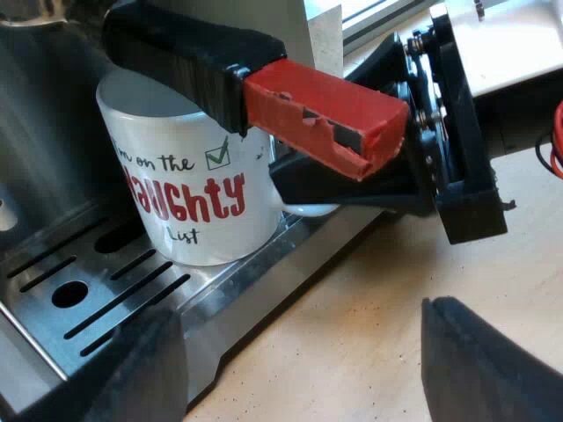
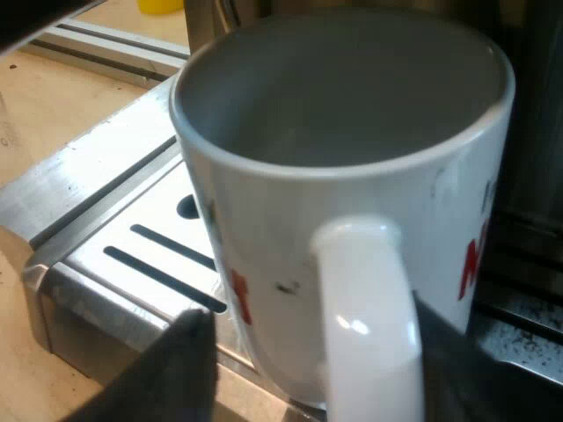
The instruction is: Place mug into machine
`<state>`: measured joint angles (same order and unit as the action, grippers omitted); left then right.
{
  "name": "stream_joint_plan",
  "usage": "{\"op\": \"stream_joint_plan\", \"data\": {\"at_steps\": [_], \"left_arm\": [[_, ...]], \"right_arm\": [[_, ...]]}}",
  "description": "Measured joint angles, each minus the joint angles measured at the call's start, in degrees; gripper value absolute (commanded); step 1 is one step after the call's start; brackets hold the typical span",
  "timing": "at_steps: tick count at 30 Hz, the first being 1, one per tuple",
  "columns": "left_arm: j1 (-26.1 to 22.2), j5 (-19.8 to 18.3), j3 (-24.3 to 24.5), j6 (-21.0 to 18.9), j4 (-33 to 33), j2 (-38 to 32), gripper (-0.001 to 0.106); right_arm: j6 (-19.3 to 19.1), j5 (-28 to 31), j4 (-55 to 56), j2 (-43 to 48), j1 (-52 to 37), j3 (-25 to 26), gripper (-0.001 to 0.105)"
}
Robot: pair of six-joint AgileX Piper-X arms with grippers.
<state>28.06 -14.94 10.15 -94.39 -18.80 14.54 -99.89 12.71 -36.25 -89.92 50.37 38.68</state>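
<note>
Left wrist: your left gripper (image 1: 303,360) spread, nothing between its fingers; mug (image 1: 189,189) ahead of it, upright on the machine's drip tray (image 1: 106,290), beneath the red-ended holder handle (image 1: 325,114) | Right wrist: your right gripper (image 2: 308,369) spread, fingers astride the mug's handle (image 2: 365,316), gap on one side.

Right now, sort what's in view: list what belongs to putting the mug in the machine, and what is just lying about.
Job: mug, standing on the espresso machine's drip tray; right gripper, jaws either side of the mug's handle.
Lying about: holder's red-ended handle above the mug; left gripper, jaws open over the table.
</note>
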Motion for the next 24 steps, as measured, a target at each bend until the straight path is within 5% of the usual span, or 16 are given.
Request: {"op": "stream_joint_plan", "data": {"at_steps": [7,13,24], "left_arm": [[0.00,0.00,0.00,0.00,0.00,0.00,0.059],[0.00,0.00,0.00,0.00,0.00,0.00,0.059],[0.00,0.00,0.00,0.00,0.00,0.00,0.059]], "right_arm": [[0.00,2.29,-0.12,2.41,1.85,-0.94,0.052],[0.00,9.46,-0.34,7.96,3.84,-7.84,0.052],[-0.71,9.52,-3.63,8.64,3.84,-10.89,0.052]]}}
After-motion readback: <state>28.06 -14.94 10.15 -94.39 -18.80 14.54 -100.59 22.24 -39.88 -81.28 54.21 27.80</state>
